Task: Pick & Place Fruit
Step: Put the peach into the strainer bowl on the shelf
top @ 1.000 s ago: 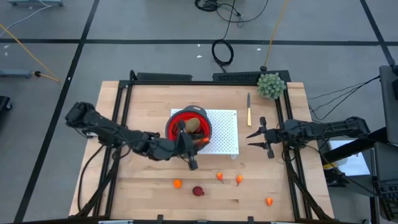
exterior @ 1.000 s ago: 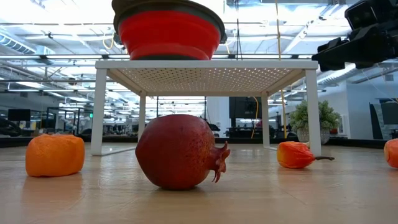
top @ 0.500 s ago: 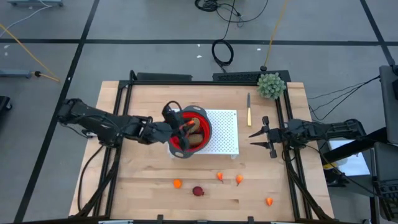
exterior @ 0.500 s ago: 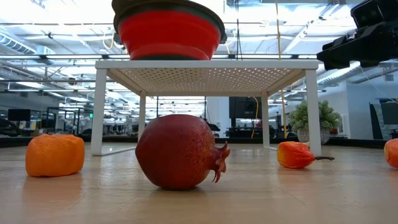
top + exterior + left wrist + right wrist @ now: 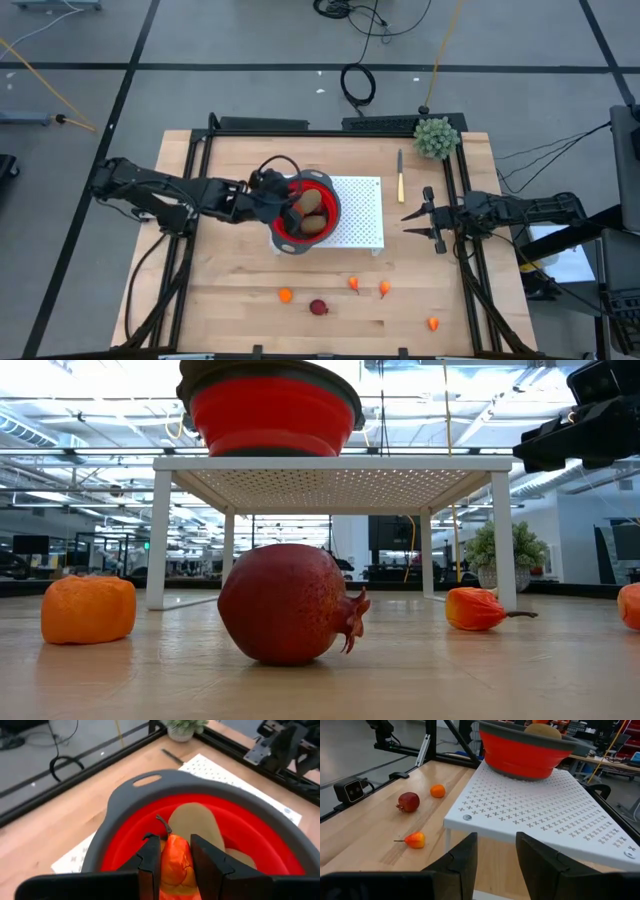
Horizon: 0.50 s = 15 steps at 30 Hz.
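Note:
A red bowl with a grey rim [image 5: 306,210] stands on a white perforated stand [image 5: 362,215]; brown kiwi-like ovals [image 5: 197,822] lie in it. My left gripper [image 5: 176,857] reaches over the bowl's left rim, shut on the red-orange oblong fruit [image 5: 175,865]. My right gripper [image 5: 420,222] hovers open to the right of the stand, touching nothing. On the table near the near edge lie a dark red ball [image 5: 318,307], an orange piece [image 5: 285,295] and tiny orange bits [image 5: 353,284] [image 5: 384,289] [image 5: 432,323]. My left gripper pinches the red-orange oblong fruit between its two fingers [image 5: 150,860] at its flanks just below the stem end [image 5: 167,837]. The fingers slant down from the table's left and lie along the fruit. It is held inside the bowl's rim; whether it touches the bowl I cannot tell.
A green bushy ball [image 5: 436,137] sits at the far right corner, with a slim knife [image 5: 400,175] just in front of it beside the stand. In the low view the dark red ball [image 5: 290,603] is close in front of the stand [image 5: 330,465]. Black frame rails run along the table's sides.
My left gripper, holding the red-orange fruit, has swung from the near side of the bowl down and toward the table's far left, and now points over the bowl's left rim with the fruit inside the rim. The right gripper has drifted slightly toward the right edge.

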Available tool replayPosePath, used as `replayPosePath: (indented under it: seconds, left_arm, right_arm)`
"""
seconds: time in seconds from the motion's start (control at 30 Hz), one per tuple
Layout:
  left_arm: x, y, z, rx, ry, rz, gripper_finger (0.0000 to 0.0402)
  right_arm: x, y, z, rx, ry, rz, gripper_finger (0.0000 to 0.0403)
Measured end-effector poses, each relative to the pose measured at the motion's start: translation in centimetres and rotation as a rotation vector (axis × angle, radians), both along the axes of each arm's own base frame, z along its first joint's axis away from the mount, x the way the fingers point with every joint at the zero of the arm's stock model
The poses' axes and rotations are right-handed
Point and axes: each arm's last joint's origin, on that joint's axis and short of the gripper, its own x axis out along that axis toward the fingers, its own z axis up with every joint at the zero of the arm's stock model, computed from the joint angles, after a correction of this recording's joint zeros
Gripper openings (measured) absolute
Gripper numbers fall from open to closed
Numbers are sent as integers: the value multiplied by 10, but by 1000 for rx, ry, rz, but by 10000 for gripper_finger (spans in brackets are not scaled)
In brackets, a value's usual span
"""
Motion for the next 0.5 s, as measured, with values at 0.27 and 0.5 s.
replayPosePath:
  seconds: [0.27, 0.5]
  left_arm:
    - [-3, 0, -4, -89, -4, 71, 81]
    - [-4, -1, -7, -158, 16, 65, 81]
  right_arm:
    - [0, 0, 0, -3, 3, 0, 130]
    - [0, 0, 0, -3, 3, 0, 130]
